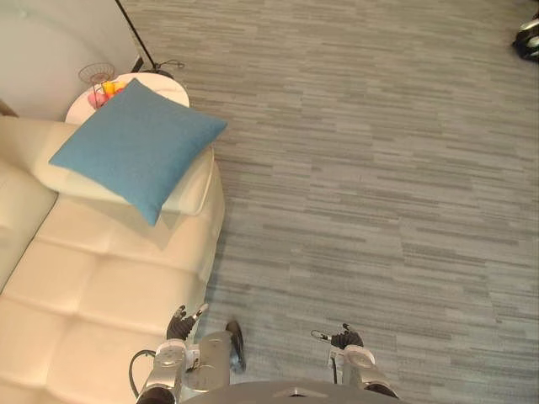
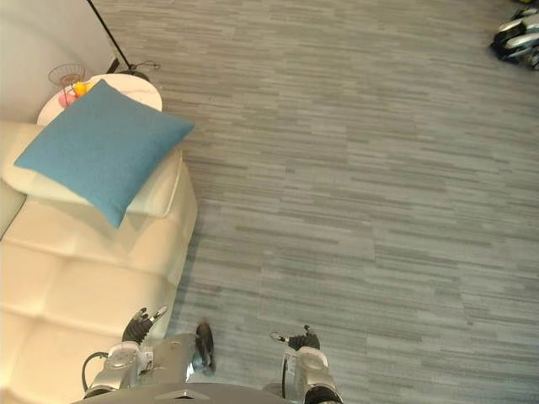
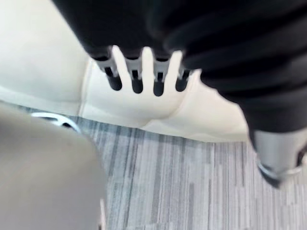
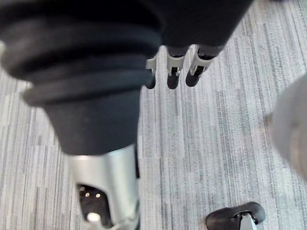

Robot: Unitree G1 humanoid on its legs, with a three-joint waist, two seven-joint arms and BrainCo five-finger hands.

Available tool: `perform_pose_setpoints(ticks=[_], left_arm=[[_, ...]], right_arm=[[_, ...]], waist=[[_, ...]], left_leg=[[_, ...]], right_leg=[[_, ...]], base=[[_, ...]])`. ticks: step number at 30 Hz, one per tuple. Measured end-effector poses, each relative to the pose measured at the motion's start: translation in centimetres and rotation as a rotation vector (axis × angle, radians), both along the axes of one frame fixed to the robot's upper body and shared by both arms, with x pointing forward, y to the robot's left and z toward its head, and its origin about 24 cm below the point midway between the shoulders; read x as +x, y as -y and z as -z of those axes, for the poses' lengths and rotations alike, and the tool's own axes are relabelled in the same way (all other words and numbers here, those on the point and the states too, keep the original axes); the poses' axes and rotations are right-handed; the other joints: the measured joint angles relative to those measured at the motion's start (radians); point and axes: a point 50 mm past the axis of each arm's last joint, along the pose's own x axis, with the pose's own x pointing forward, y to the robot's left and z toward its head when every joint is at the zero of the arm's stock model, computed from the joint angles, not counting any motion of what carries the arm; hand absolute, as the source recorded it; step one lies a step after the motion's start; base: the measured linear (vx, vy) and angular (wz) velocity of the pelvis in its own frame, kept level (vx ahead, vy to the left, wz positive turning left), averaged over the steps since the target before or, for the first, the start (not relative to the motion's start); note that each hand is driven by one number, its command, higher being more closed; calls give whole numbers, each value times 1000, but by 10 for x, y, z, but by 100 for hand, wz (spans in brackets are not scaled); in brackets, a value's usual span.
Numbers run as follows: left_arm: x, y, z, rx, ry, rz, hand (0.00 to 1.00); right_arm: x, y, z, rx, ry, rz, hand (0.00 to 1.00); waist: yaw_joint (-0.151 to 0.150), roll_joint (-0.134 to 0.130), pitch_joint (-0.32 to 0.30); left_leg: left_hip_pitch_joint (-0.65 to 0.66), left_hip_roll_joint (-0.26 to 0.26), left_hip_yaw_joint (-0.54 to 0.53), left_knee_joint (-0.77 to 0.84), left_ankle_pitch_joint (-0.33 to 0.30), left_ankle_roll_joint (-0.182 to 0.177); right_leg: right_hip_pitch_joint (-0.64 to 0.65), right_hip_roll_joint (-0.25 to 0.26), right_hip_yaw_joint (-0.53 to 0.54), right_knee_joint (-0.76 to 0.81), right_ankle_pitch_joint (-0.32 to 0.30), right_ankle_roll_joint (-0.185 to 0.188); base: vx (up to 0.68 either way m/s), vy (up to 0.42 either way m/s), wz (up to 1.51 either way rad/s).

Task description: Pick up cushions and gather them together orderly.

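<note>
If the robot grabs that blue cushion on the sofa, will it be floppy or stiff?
Probably squashy and light for its size: the blue cushion looks plump and puffy. Its cloth looks matt, so likely not slippery. It rests broad side down on the sofa arm, so it probably won't roll.

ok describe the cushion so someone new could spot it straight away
Start at the cream sofa on the robot's left. On its far armrest, beside the round white side table, lies the cushion: square and teal blue against pale upholstery.
</note>
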Motion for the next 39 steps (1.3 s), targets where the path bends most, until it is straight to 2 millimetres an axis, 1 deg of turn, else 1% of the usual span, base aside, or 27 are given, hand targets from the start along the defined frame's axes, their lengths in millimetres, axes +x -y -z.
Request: perform_pose_setpoints(ticks=[1, 2, 3, 4, 6, 7, 8, 9, 10, 11, 12, 13, 14, 15, 17, 18, 19, 20, 21, 23, 24, 25, 26, 30, 33, 34, 39], left_arm=[[-4, 1, 2, 0, -19, 6, 0], [-7, 2, 4, 0, -40, 12, 0], [-9, 2, 5, 0, -47, 12, 0], [-9, 3, 5, -4, -50, 13, 0], [-6, 7, 5, -13, -44, 15, 0], [-4, 9, 4, -17, -37, 17, 0], [-1, 11, 3, -20, -29, 21, 0], [-1, 10, 3, -18, -29, 22, 0], [-1, 10, 3, -17, -29, 22, 0], [-3, 11, 4, -20, -34, 14, 0], [-3, 16, 4, -38, -34, 5, 0], [-3, 18, 4, -43, -33, 1, 0], [-7, 22, 6, -57, -41, -9, 0], [-6, 27, 6, -71, -39, -7, 0], [-4, 31, 5, -85, -30, -10, 0], [-1, 34, 4, -92, -23, -9, 0], [1, 35, 3, -97, -10, -15, 0], [1, 35, 2, -98, -5, -16, 0], [3, 35, 1, -97, 6, -16, 0], [5, 34, 0, -96, 13, -15, 0], [6, 34, -1, -95, 15, -15, 0], [5, 34, 0, -96, 12, -16, 0], [5, 33, 0, -95, 13, -17, 0], [2, 23, 1, -83, 7, -36, 0], [-2, 20, 2, -71, -9, -21, 0], [-4, 19, 3, -67, -20, -17, 0], [-8, 14, 6, -55, -41, 1, 0]], right_arm=[[-7, 2, 2, -1, -11, 6, 0], [-11, 9, 2, -16, -15, 8, 0], [-10, 10, 0, -20, -3, 10, 0], [-9, 10, -1, -20, 13, 12, 0], [-8, 9, -3, -14, 30, 30, 0], [-7, 9, -3, -13, 38, 34, 0], [-5, 6, -4, -3, 50, 42, 0], [-6, 6, -4, 1, 48, 54, 0], [-7, 7, -4, 2, 47, 63, 0], [-9, 8, -3, 2, 44, 73, 0], [-8, 9, -4, 2, 48, 80, 0], [-8, 12, -5, -7, 54, 80, 0], [-7, 17, -6, -18, 60, 82, 0], [-7, 19, -6, -19, 58, 95, 0], [-9, 19, -5, -19, 54, 100, 0], [-11, 19, -5, -19, 49, 99, 0], [-13, 19, -4, -18, 45, 102, 0], [-14, 19, -4, -17, 42, 103, 0], [-14, 18, -4, -13, 42, 108, 0], [-14, 18, -3, -7, 43, 116, 0], [-15, 18, -3, -8, 42, 117, 0], [-15, 20, -4, -12, 41, 117, 0], [-17, 19, -3, -10, 36, 118, 0], [-23, 11, 1, 14, 16, 124, 0], [-25, 9, 2, 19, 10, 124, 0], [-25, 9, 2, 19, 7, 123, 0], [-26, 10, 4, 19, -11, 116, 0]], waist=[[-10, 1, 1], [-22, 11, 4], [-24, 13, 4], [-30, 18, 8], [-36, 17, 7], [-39, 19, 7], [-40, 15, 7], [-38, 11, 5], [-38, 11, 5], [-39, 16, 0], [-40, 33, -3], [-38, 48, -4], [-32, 68, -4], [-37, 76, -7], [-39, 68, -3], [-37, 70, -4], [-30, 75, -8], [-27, 67, -5], [-19, 66, -4], [-13, 66, -4], [-10, 68, -5], [-9, 75, -9], [-7, 80, -15], [-7, 29, -37], [-7, 25, -41], [-10, 25, -44], [-24, 25, -47]], left_leg=[[56, -16, -23, -33, -4, 2], [130, -24, -54, -78, -4, 3], [162, -26, -67, -97, -4, 2], [213, -25, -103, -126, -3, 2], [258, -20, -174, -158, -6, -2], [266, -17, -192, -167, -10, -8], [273, -12, -242, -181, -26, -35], [281, -13, -276, -178, -45, -52], [286, -12, -291, -174, -55, -59], [303, 1, -332, -161, -91, -82], [318, 29, -365, -159, -122, -97], [324, 43, -371, -159, -131, -104], [330, 64, -374, -142, -132, -128], [314, 87, -356, -81, -124, -148], [264, 114, -304, 41, -113, -186], [213, 144, -239, 138, -113, -196], [183, 165, -169, 184, -113, -195], [168, 171, -139, 194, -115, -191], [134, 171, -82, 191, -120, -179], [84, 154, -44, 152, -116, -169], [61, 145, -26, 88, -79, -161], [55, 145, -17, 36, 0, -154], [61, 142, -12, 21, 23, -141], [95, 100, -18, -39, 39, -124], [142, 72, -23, -115, 70, -115], [167, 58, -27, -174, 101, -112], [191, 37, -49, -284, 169, -110]], right_leg=[[-57, -1, -3, 136, -31, -29], [-113, 17, -23, 201, -81, -53], [-146, 34, -32, 192, -103, -56], [-189, 65, -60, 102, -147, -80], [-246, 100, -73, -133, -166, -101], [-254, 108, -70, -202, -155, -101], [-266, 115, -43, -417, -87, -98], [-270, 120, -2, -530, -30, -96], [-269, 121, 19, -556, 5, -95], [-256, 135, 51, -540, 98, -98], [-262, 159, 50, -471, 74, -122], [-264, 165, 32, -442, 45, -130], [-262, 171, 1, -397, -8, -140], [-239, 165, -43, -357, -52, -157], [-193, 155, -88, -358, -83, -178], [-156, 154, -119, -375, -99, -186], [-120, 149, -152, -395, -106, -196], [-106, 149, -159, -406, -106, -197], [-75, 143, -177, -429, -106, -197], [-54, 129, -188, -445, -106, -196], [-45, 123, -189, -444, -109, -187], [-38, 127, -190, -441, -115, -173], [-26, 132, -183, -440, -125, -153], [5, 115, -182, -491, -111, -131], [50, 112, -182, -554, -90, -117], [66, 112, -185, -587, -74, -113], [72, 121, -189, -635, -45, -112]], base=[[403, 80, 72], [388, 58, 73], [438, 1, 86], [344, -41, 83], [346, -116, 105], [376, -239, 123], [298, -234, 110], [298, -266, 103], [284, -283, 82], [384, -383, 82], [393, -386, 75], [397, -350, 59], [392, -298, 67], [452, -332, 76], [360, -262, 83], [309, -212, 83], [230, -162, 60], [227, -119, 46], [164, -62, 34], [200, -18, 26], [160, 51, 10], [161, 79, 3], [129, 56, 4], [120, 77, 15], [50, 59, 15], [18, 26, 12], [-28, 4, 14]])
